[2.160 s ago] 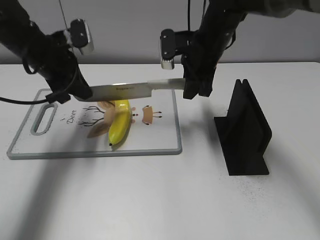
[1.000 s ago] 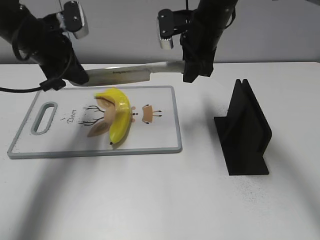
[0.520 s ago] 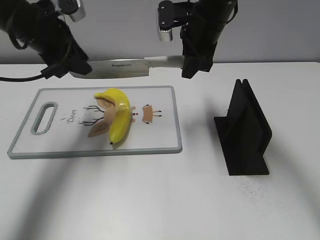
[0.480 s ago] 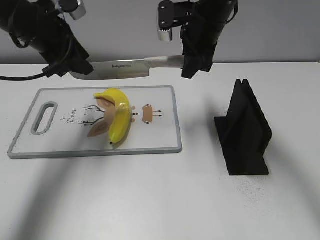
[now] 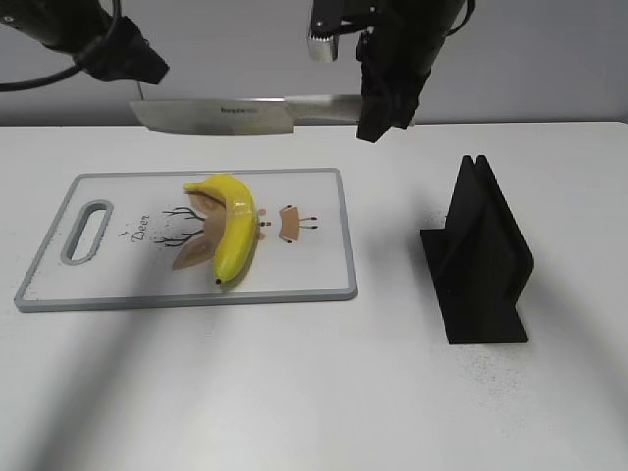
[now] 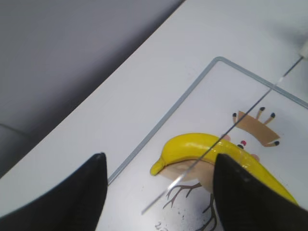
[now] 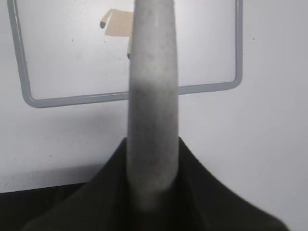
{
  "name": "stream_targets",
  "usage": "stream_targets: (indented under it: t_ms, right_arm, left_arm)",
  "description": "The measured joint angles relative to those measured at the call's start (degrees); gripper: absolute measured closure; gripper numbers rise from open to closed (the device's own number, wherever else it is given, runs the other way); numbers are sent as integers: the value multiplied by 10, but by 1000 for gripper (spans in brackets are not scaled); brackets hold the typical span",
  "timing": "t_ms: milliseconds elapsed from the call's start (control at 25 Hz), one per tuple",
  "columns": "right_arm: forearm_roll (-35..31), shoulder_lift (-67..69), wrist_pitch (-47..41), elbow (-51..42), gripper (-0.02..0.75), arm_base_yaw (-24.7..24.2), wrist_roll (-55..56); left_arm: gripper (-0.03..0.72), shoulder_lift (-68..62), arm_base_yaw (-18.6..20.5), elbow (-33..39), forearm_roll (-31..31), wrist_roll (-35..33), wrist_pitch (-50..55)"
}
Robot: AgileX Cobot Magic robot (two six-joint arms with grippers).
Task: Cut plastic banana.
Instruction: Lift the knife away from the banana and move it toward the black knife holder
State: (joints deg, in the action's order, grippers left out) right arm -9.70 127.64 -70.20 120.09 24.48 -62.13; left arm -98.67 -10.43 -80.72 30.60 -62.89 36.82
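Yellow and whole, the banana lies on the cutting board, so by my judgement no cut is made yet. Clamped on the handle, the right gripper holds the knife level, well above the fruit. Spread wide and holding nothing, the left gripper hangs over the board. Lowering the blade remains.
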Motion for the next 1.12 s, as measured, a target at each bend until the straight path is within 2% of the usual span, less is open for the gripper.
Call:
stream_targets:
  t_ms: [160, 240, 280, 480, 640, 800, 960, 1120]
  right_arm:
    - [0, -29, -1, 0, 577, 0, 96]
    - [0, -34, -1, 0, 577, 0, 137]
    - [1, -42, -1, 0, 577, 0, 212]
    - [31, -61, -2, 0, 577, 0, 370]
    - [37, -91, -2, -19, 577, 0, 436]
    - [36, -132, -2, -65, 577, 0, 509]
    - [36, -176, -1, -127, 577, 0, 563]
    - [36, -226, -1, -194, 577, 0, 595]
  left_arm:
    - [30, 30, 14, 0, -119, 191, 20]
    - [39, 45, 22, -1, -161, 256, 54]
    - [42, 51, 26, -2, -174, 283, 77]
    - [57, 80, 56, -2, -194, 384, 199]
    - [81, 85, 77, -3, -213, 435, 308]
    - [100, 96, 86, 5, -230, 463, 325]
    - [105, 138, 87, 50, -230, 470, 326]
    - [109, 198, 87, 127, -230, 472, 327]
